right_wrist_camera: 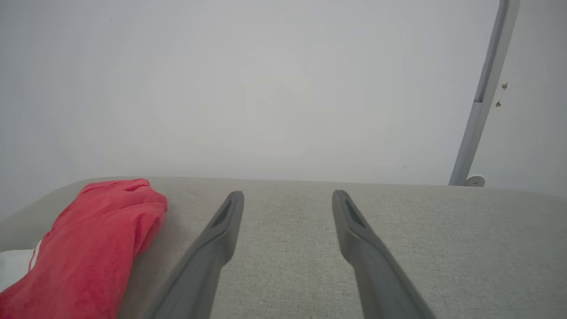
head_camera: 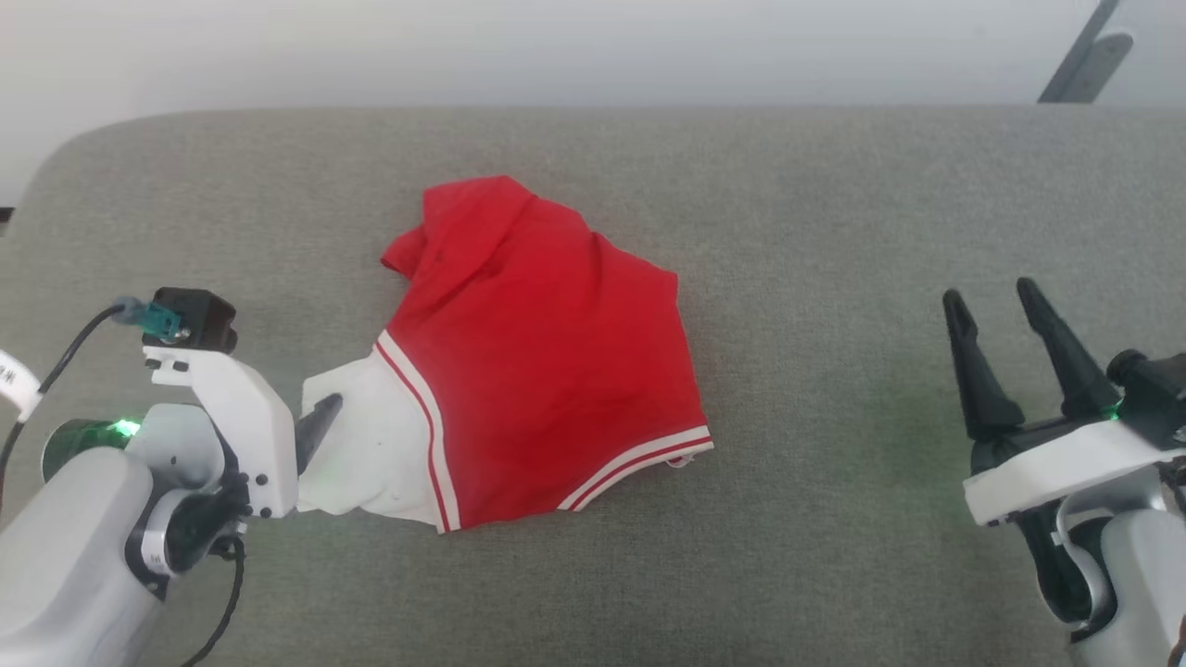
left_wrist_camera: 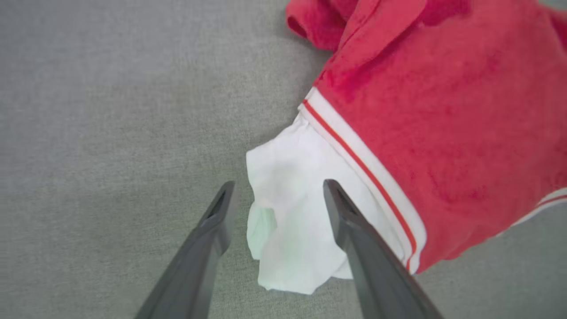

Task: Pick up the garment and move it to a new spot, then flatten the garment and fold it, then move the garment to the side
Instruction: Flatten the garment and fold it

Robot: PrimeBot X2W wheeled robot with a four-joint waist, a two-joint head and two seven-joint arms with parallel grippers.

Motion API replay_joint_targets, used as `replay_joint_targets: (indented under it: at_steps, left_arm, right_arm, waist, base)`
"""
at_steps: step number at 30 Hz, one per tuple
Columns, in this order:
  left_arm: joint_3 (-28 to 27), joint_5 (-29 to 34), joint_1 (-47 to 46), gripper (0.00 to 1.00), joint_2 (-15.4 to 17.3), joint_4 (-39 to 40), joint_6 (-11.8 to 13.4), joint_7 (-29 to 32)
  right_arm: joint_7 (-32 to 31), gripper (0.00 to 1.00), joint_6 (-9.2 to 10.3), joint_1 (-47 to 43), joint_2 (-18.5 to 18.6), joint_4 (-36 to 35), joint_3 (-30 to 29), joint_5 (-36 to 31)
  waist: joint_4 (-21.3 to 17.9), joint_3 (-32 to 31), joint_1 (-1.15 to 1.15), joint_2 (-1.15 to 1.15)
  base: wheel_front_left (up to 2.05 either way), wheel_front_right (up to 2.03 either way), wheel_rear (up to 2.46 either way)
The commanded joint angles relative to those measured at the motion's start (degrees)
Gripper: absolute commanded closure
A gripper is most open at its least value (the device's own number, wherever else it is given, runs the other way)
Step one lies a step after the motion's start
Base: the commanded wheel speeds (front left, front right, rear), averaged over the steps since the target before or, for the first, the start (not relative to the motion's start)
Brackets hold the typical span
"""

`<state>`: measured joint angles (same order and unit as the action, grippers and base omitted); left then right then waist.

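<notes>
The garment point(head_camera: 547, 352) lies crumpled on the grey padded surface, bright red with white-and-red striped hem bands. A white lining panel point(head_camera: 371, 454) sticks out from its left hem. My left gripper point(head_camera: 326, 408) is open and low over that panel. In the left wrist view the left gripper point(left_wrist_camera: 279, 186) straddles the left edge of the white lining point(left_wrist_camera: 292, 212), one finger over the fabric, the other over bare surface. My right gripper point(head_camera: 991, 292) stands open, well right of the garment, holding nothing. The right wrist view has the right gripper point(right_wrist_camera: 288, 195) above bare surface, with the garment point(right_wrist_camera: 88, 248) at lower left.
The grey padded surface point(head_camera: 834, 232) runs wide, with a rounded far-left corner and a far edge against a white wall. A grey metal bar point(head_camera: 1084, 65) leans at the wall at the upper right, also seen as a bar point(right_wrist_camera: 483, 102) in the right wrist view.
</notes>
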<state>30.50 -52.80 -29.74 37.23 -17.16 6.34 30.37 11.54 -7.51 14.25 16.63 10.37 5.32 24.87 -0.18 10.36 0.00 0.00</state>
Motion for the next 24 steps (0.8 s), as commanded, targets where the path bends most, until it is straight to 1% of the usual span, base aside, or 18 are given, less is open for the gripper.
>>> replay_joint_targets:
  at_steps: [1,6,13,19,24]
  left_arm:
    - [-0.55,0.52,1.08,0.00,0.13,0.64,-0.28,-1.60]
    - [-2.53,2.18,4.42,0.00,0.03,3.62,-1.21,-11.26]
    - [-6.29,4.08,9.17,0.00,-0.68,5.21,0.07,-25.45]
    - [-8.49,4.65,13.45,0.00,-2.18,5.74,1.12,-34.04]
    - [-9.97,4.41,16.51,0.00,-3.44,6.07,1.66,-39.55]
  right_arm:
    - [-0.33,0.00,0.04,-0.41,0.32,0.09,0.30,0.55]
    - [-1.90,0.00,0.04,-1.21,0.57,-0.22,2.37,1.80]
    - [-4.80,0.00,0.03,-1.14,1.44,-0.44,5.73,3.88]
    - [-7.56,0.00,0.03,-0.93,2.22,-0.08,7.01,4.84]
    - [-10.46,0.00,0.03,-0.20,2.72,-0.04,8.24,6.23]
  waist:
    - [0.70,-0.87,0.00,0.00]
    - [2.28,-2.24,0.00,0.00]
    - [5.07,-3.19,0.00,0.00]
    - [8.31,-3.55,0.00,0.00]
    - [11.14,-3.48,0.00,0.00]
  base:
    - [0.00,0.00,0.00]
    - [0.00,0.00,0.00]
    - [0.00,0.00,0.00]
    - [0.00,0.00,0.00]
    - [0.00,0.00,0.00]
